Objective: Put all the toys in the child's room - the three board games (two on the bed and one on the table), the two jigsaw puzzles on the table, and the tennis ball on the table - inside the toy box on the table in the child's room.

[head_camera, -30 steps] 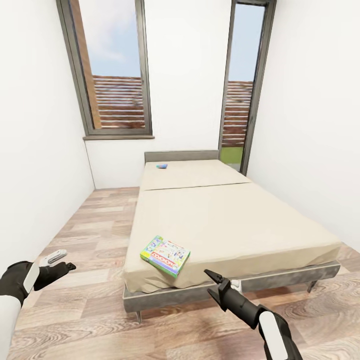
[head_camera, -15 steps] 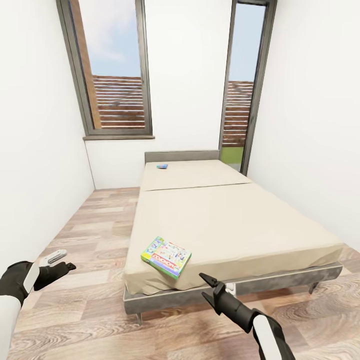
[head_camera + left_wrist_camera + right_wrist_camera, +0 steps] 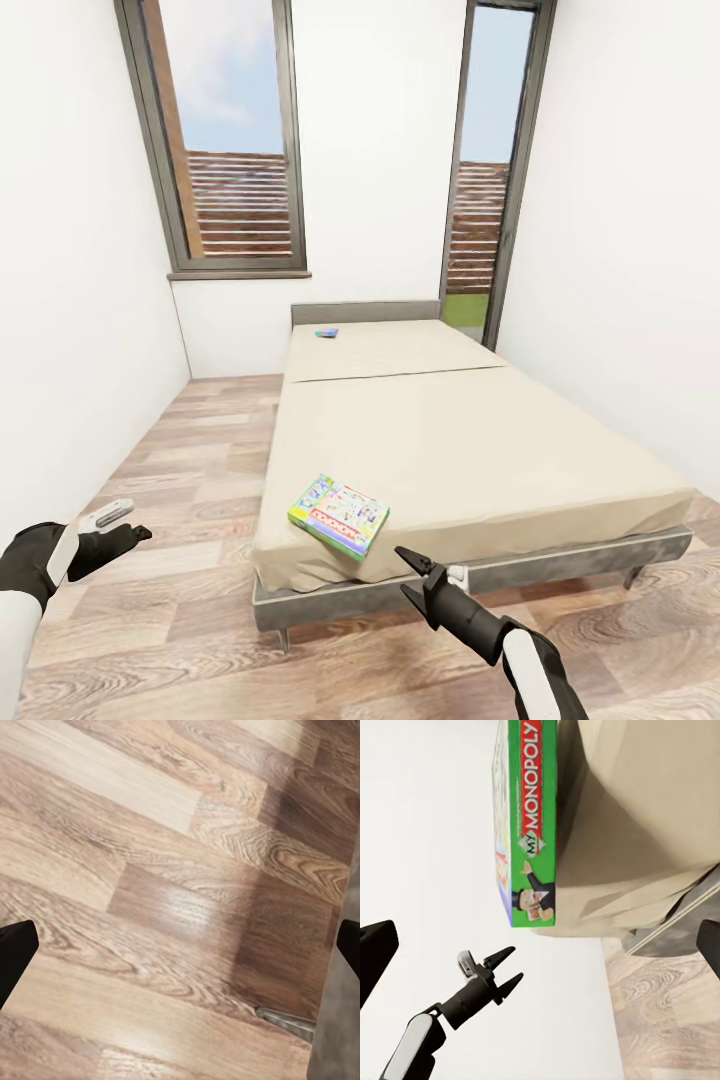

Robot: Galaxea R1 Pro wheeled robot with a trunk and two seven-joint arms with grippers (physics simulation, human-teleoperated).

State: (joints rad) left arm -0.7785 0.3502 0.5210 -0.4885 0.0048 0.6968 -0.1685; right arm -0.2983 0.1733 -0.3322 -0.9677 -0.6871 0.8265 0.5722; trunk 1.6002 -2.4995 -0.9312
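A green-edged board game [image 3: 338, 514] lies at the bed's [image 3: 480, 440] near corner, a small blue one [image 3: 326, 332] far.

Open air separates the green-edged game box [image 3: 339, 514] from the fingers [image 3: 412, 563].

Home bedroom: bed [image 3: 470, 440], tall windows [image 3: 225, 140], wood-plank floor [image 3: 190, 450].

floor [image 3: 190, 470]: wood planks, grained, slight sheen
bed [image 3: 480, 440]: matt cream cloth
bed frame [image 3: 590, 562]: grey fabric
green-edged game box [image 3: 338, 513]: printed card
window frames [image 3: 180, 250]: grey metal
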